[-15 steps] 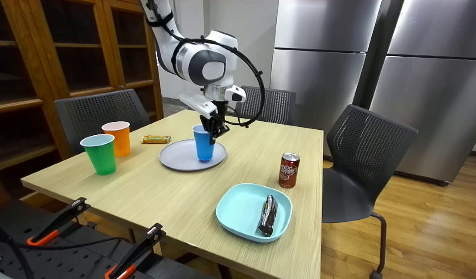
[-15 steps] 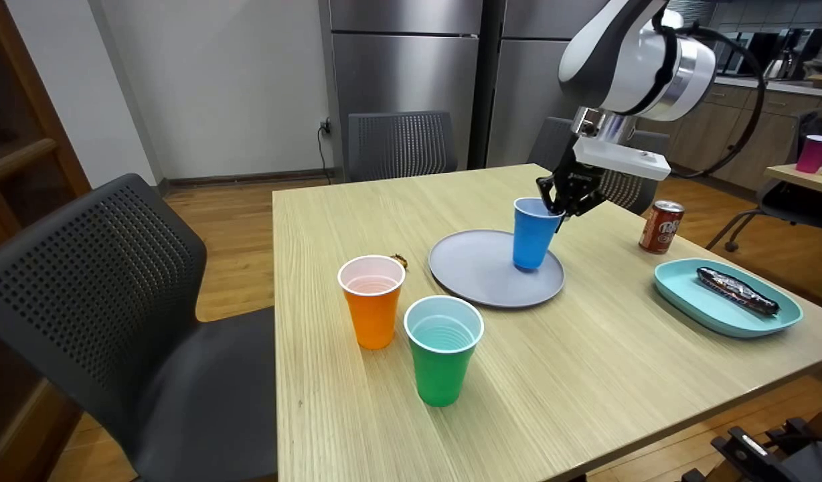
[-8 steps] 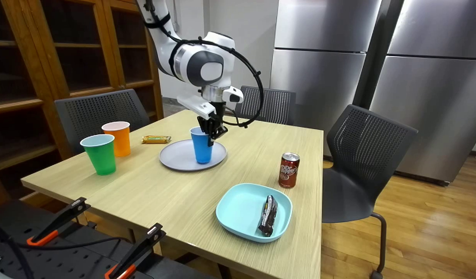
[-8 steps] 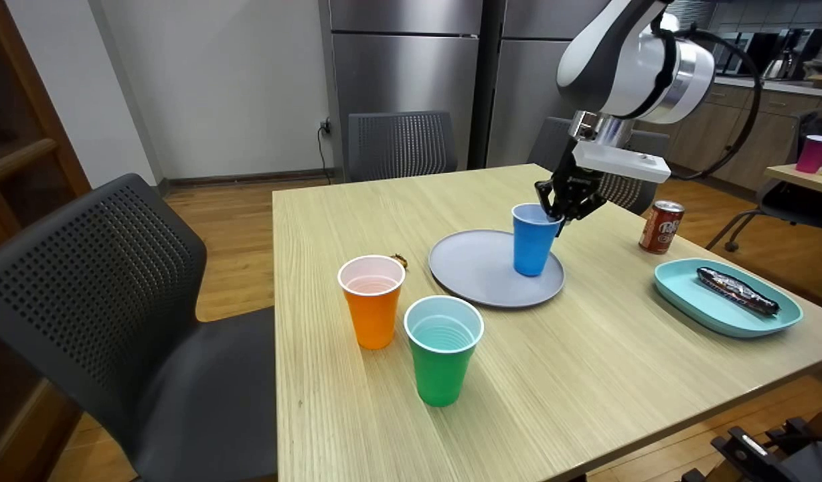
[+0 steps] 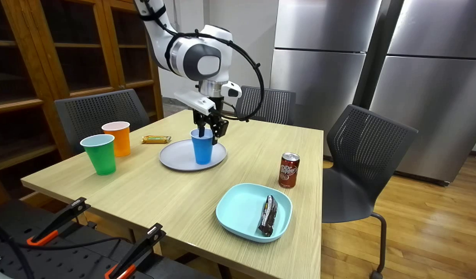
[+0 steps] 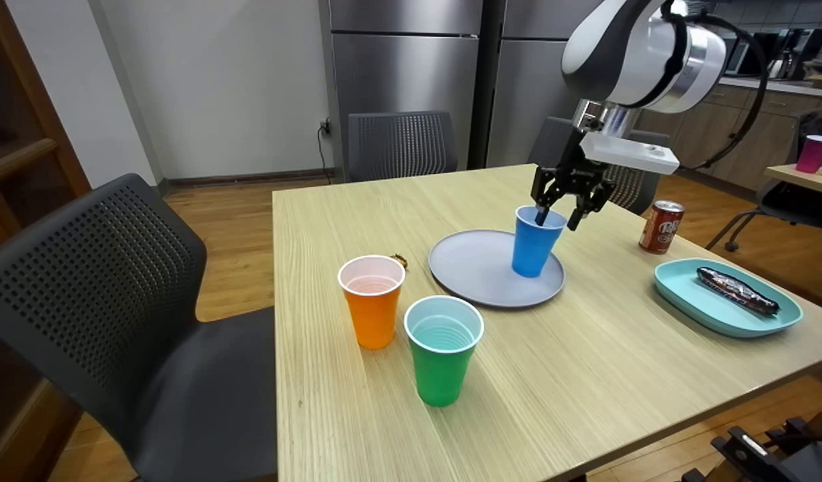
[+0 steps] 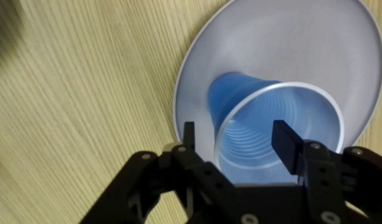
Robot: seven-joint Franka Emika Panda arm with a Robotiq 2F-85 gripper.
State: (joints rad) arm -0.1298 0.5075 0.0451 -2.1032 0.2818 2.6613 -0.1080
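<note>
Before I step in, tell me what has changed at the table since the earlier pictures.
The blue cup came down slightly onto the gray plate, and the gripper let go: its jaws spread from a pinch on the rim, one now inside the cup, one outside. The plate, orange cup, green cup, soda can and turquoise tray stayed put.

Downward gripper (image 6: pixel 557 221), 2 fingers (image 7: pixel 285 144) apart
</note>
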